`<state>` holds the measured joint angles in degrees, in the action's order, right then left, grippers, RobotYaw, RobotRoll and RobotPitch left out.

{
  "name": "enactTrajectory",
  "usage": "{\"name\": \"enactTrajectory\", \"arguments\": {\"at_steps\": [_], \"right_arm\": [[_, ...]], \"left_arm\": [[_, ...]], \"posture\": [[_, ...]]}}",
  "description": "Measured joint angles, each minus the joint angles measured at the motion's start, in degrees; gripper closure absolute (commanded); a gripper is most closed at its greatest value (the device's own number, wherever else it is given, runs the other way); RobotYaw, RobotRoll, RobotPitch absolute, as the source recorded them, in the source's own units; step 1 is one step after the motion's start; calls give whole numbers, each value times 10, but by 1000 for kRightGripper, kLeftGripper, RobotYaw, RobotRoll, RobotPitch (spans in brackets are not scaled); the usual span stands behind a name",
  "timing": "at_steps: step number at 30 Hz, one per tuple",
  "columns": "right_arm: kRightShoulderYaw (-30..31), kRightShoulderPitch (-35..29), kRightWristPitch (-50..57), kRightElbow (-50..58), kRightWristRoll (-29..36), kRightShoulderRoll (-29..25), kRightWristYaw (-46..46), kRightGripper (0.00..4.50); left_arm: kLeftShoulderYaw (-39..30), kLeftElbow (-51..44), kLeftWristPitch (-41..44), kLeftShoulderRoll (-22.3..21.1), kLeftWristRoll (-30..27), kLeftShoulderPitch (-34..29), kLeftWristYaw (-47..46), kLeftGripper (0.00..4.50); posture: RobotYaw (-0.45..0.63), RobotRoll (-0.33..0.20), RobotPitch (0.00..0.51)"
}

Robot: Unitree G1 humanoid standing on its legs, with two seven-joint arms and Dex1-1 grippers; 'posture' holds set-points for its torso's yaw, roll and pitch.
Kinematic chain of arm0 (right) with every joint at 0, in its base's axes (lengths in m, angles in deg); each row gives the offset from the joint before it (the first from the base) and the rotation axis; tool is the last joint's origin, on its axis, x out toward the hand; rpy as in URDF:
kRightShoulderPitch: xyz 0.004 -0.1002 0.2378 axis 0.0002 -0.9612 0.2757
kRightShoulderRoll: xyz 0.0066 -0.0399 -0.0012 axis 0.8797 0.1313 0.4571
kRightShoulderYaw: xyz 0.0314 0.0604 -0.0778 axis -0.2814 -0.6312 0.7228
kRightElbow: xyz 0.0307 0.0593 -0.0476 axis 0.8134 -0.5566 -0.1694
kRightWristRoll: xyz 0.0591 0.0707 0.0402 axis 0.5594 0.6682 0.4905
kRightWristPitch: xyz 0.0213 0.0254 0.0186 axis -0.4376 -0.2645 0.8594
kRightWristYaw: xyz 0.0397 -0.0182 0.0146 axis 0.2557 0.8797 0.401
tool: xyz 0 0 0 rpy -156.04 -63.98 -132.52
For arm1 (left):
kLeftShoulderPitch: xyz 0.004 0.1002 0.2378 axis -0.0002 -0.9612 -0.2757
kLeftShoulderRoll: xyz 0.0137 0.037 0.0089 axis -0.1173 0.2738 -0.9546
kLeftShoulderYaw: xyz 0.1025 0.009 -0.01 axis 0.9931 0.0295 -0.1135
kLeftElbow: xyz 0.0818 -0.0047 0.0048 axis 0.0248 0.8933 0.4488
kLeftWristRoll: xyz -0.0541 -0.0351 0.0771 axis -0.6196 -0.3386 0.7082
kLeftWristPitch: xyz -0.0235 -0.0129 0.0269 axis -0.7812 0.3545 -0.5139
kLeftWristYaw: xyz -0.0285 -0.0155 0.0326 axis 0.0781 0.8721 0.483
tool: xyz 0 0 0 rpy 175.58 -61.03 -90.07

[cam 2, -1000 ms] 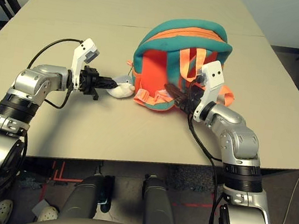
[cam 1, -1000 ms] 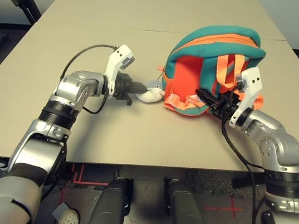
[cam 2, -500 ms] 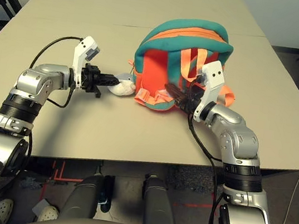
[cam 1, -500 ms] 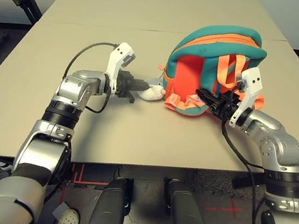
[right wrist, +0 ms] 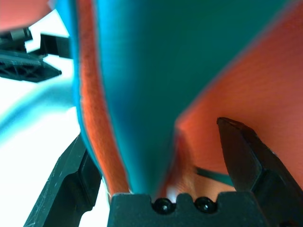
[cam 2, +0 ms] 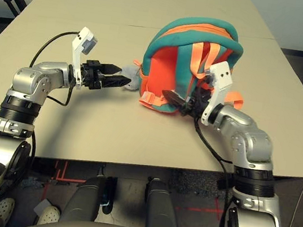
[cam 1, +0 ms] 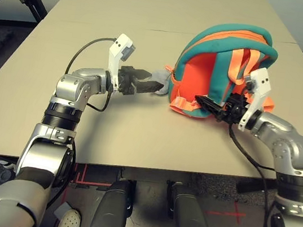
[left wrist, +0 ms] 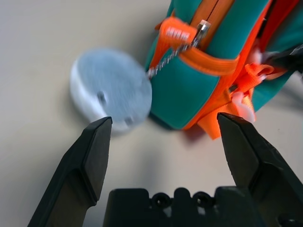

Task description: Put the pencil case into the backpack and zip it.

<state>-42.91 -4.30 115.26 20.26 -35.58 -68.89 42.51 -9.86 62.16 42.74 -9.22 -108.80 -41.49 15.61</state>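
The backpack (cam 1: 220, 72) stands upright on the table (cam 1: 155, 11), zipped along its teal top, so the pencil case is presumably inside. Both the left gripper (cam 1: 147, 83) and right gripper (cam 1: 208, 105) have fingers spread wide, grasping nothing. The plush toy (left wrist: 110, 90) lies just beside the bag. Unsupported, the bag may topple if a withdrawing finger snags an orange strap (cam 2: 202, 58)

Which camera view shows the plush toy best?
The left wrist view: the plush toy lies close up, beside the backpack. Both eye views show just a small grey part of it, behind the left tool. The right wrist view gives mostly backpack fabric.
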Motion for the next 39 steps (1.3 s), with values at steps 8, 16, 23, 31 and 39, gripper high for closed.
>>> {"name": "enactTrajectory", "arguments": {"at_steps": [8,16,23,31,39], "right_arm": [[-63,-32,78,45,80,-78,-30,0],[-112,-67,119,63,135,-135,-59,0],[-137,-75,49,-3,90,-128,-19,0],[-180,-99,-89,-96,20,-81,40,0],[-220,-94,-259,-183,-15,-21,80,0]], "left_arm": [[-2,-7,3,-2,-1,-1,-1,55],[-5,-6,3,-3,-1,-1,-4,55],[-40,-41,-1,2,-11,-25,-45,55],[-121,-71,-50,7,-12,-72,-147,55],[-184,-77,-177,36,5,-110,-269,55]], "posture": [[-163,0,149],[-174,0,150],[-171,0,155],[-162,0,163],[-147,0,172]]}}
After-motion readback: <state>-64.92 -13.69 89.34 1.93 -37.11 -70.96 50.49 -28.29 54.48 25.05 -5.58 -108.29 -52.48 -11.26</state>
